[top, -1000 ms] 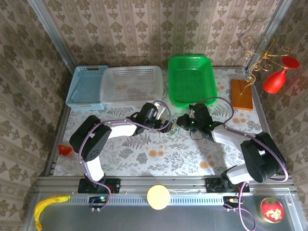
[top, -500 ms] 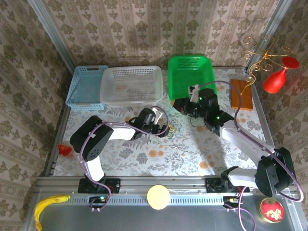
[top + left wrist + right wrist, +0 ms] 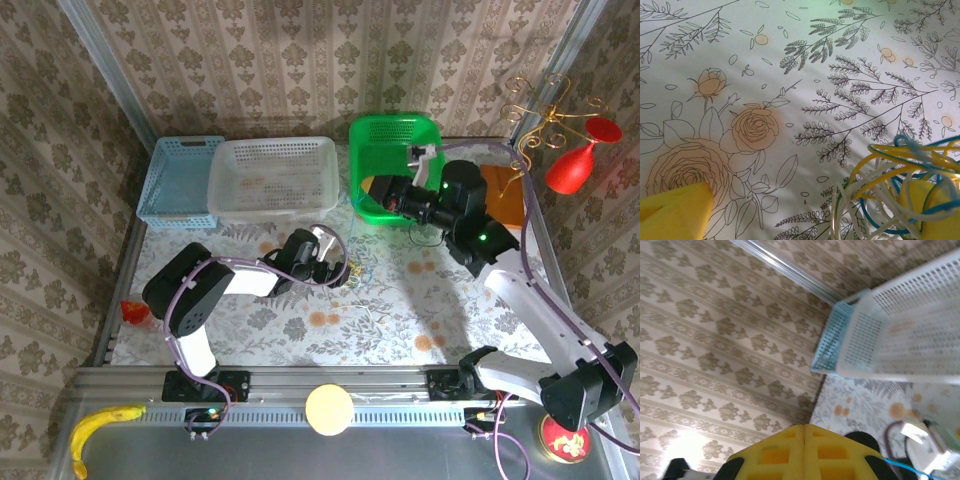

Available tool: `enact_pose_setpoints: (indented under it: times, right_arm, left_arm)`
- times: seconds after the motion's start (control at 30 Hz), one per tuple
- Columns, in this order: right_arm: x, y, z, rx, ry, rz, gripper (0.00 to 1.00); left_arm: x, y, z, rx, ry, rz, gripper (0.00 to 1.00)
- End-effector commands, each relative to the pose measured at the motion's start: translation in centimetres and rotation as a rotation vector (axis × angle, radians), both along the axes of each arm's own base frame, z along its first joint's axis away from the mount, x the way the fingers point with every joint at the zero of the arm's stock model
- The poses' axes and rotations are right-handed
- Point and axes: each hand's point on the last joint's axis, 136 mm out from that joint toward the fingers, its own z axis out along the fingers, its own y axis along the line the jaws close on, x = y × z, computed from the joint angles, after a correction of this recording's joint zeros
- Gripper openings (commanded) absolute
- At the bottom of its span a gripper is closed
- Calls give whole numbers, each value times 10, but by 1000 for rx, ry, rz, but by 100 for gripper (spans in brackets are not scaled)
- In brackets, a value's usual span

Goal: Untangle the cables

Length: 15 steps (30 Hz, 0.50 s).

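Here, cables across one pad of the left tool.

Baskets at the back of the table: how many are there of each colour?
Blue basket: 1
White basket: 1
Green basket: 1
Total: 3 baskets

Cables run off the left wrist view's lower-right edge — ends hidden
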Motion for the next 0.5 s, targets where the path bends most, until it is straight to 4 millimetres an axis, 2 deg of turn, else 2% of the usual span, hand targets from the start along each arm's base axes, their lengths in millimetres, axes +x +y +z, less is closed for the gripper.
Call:
enact_pose_setpoints:
  times: [0.0,0.17,0.47]
  right_arm:
    - [-19,-5,73,59,-150,36,0]
    - [-31,-12,132,90,-265,29,0]
    - [-45,-33,203,102,-419,-38,0]
  left_arm:
    - [-21,23,-34,100,103,27,96]
    - [-21,24,-35,101,106,29,96]
    - [-24,26,-38,105,111,28,96]
